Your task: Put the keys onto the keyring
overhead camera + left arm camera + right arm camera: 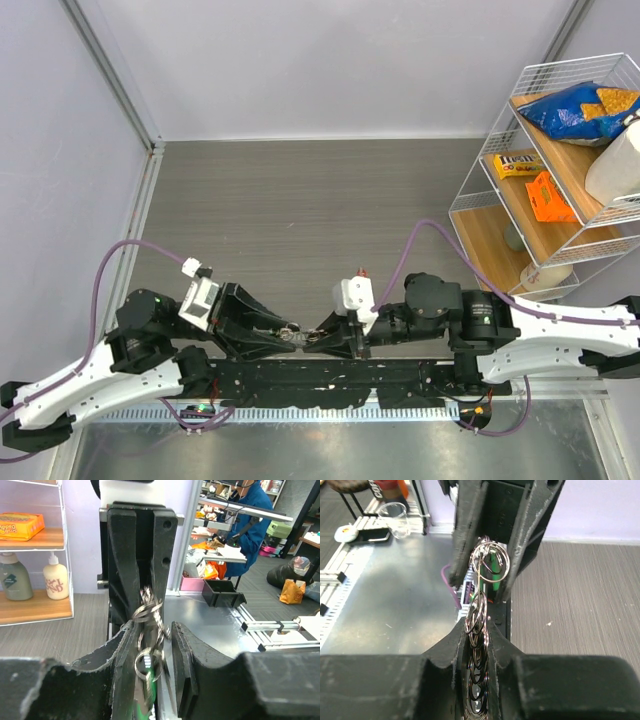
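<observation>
My two grippers meet tip to tip near the table's front edge. My right gripper [314, 338] [479, 626] is shut on the keyring [478, 611], a chain of thin metal rings running out of its jaws toward the left gripper. At the chain's far end, a larger ring [492, 560] carries a key with a green head [494, 565]. My left gripper [291, 331] [152, 630] stands around that end, its jaws a little apart. The ring [148, 662] and the green key [146, 692] lie against its left finger. A small red thing, most likely the red key, shows just behind my right gripper; the blue key is out of view.
A wire shelf [470, 190] stands at the right with a blue chips bag [580, 108], a yellow box [518, 164] and an orange packet [550, 197]. The grey wood tabletop [320, 200] lies beyond the grippers. A metal surface [330, 445] runs along the near edge.
</observation>
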